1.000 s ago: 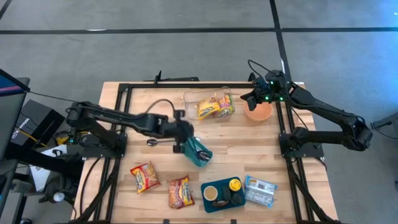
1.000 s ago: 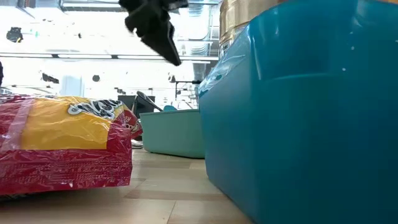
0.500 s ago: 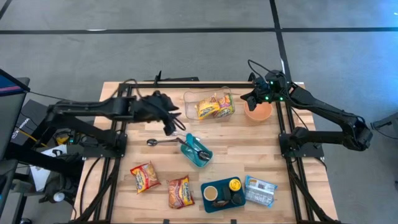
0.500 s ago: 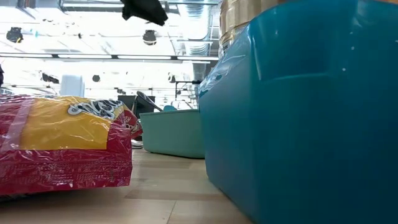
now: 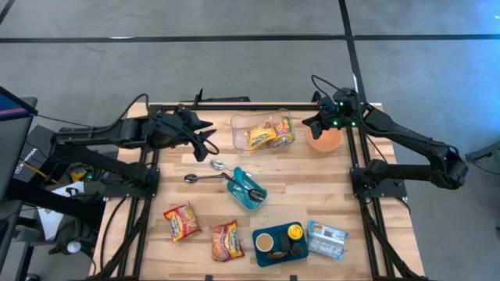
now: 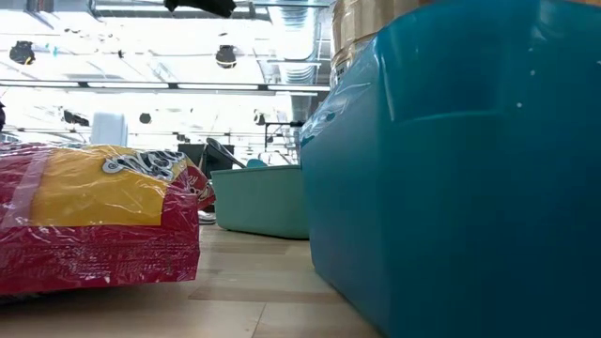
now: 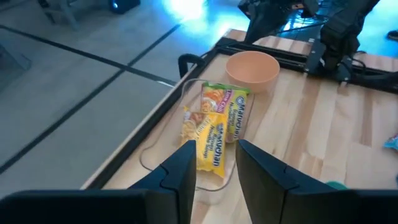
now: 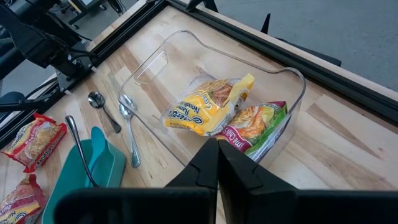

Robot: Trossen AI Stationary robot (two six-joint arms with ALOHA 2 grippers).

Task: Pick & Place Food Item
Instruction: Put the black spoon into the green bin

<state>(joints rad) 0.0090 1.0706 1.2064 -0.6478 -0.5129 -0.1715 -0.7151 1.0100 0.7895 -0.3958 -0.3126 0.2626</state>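
The left tool (image 5: 209, 144) hangs above the desk (image 5: 328, 179) just beside the open end of the clear tub (image 5: 237, 129), its fingers (image 7: 184, 168) spread a little with nothing between them. From that spot the tub's mouth lies straight ahead, so I judge it to be lined up on the tub rather than on the loose packets, which lie well off to its side.

The right tool (image 5: 319, 122) hovers between the tub and the orange bowl (image 5: 325, 141), pressed together and empty — seemingly waiting.

Ahead of the left tool, the clear tub holds two noodle packets (image 7: 214, 124), one yellow and one with a green edge, lying overlapped. The orange bowl beyond it looks empty. Two more food items, the red noodle packets (image 5: 181, 221), lie on the desk near its front edge, outside any container. To one side of the left tool, a teal tray (image 5: 247, 188) holds a spoon, with two more spoons (image 5: 205, 176) on the wood beside it. A blue tray (image 5: 279, 243) by the front edge carries a yellow-lidded jar and a dark cup — next to it lies a pale blue packet (image 5: 326, 238).
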